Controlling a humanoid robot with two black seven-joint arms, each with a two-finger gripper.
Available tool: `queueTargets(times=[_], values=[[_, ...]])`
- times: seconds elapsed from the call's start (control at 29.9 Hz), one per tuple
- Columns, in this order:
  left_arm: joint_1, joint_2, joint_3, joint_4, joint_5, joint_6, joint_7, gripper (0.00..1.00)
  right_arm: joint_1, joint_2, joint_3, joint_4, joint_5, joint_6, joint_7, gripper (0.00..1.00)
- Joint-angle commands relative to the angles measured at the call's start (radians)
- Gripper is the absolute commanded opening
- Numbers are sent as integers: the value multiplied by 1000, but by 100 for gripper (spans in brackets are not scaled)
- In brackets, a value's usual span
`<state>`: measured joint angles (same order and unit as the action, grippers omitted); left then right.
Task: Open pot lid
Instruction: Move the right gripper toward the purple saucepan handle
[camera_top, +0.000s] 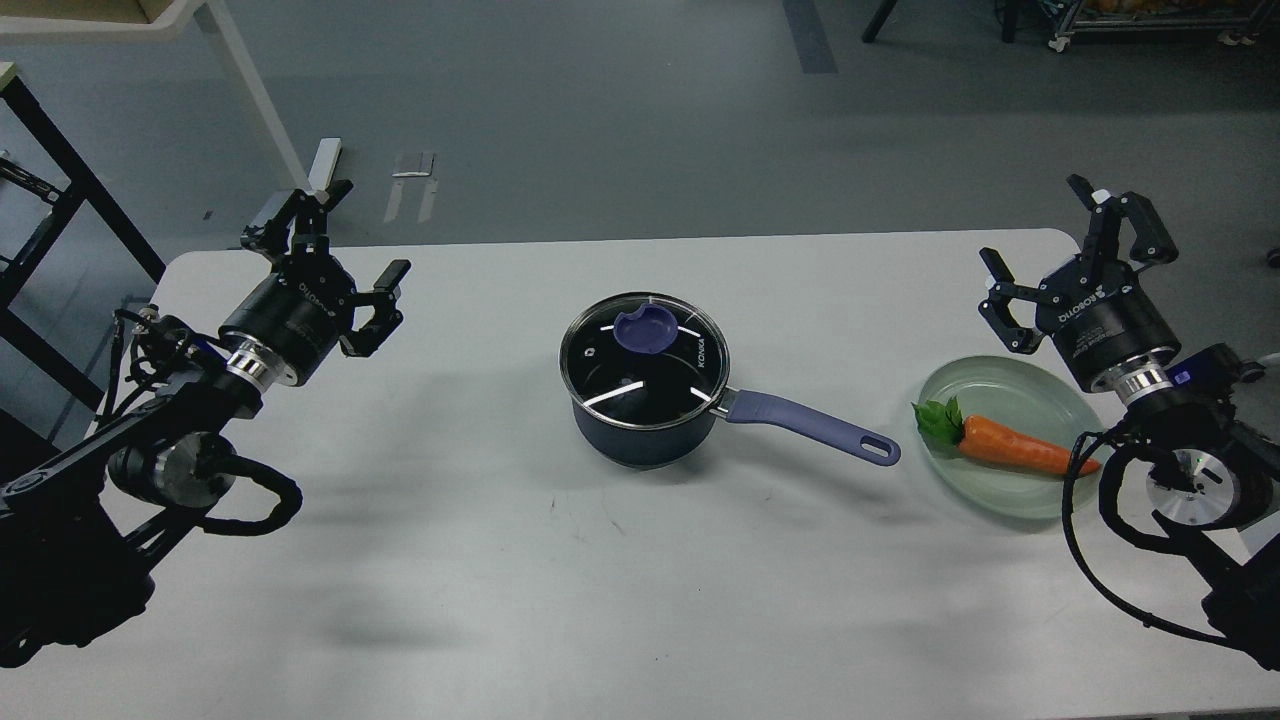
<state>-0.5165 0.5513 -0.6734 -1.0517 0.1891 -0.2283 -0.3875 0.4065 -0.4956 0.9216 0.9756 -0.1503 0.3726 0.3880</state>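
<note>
The lid (644, 352) sits closed on the pot (640, 435), between both empty, spread-fingered grippers; its knob (646, 329) lies slightly nearer the left gripper (335, 245) than the right gripper (1050, 240).

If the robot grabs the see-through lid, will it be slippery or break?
The lid looks like glass, so probably stiff, smooth and breakable if dropped. Its purple-blue knob likely gives a pincer surer hold than the slick dome. Lying flat on the pot, it shouldn't roll.
</note>
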Motion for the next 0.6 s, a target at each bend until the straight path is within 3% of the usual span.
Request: queueTargets(times=[0.0,0.17,0.4,0.43,0.57], values=[[3,-2,-14,4,-5,3,-1,99,-15,0,2,6,0,0,0,100],[3,-11,-9,4,1,3,6,99,-18,-32,11,41,-6,-3,2,100],[1,-8,3,4,4,-2,-4,99,46,-187,8,146,-130,-12,2,100],[-10,-5,3,1,6,-5,-7,99,92,-268,5,202,-263,-12,3,100],[-39,6,5,1,26,-9,-8,99,150,-353,-9,326,-504,-12,8,100]])
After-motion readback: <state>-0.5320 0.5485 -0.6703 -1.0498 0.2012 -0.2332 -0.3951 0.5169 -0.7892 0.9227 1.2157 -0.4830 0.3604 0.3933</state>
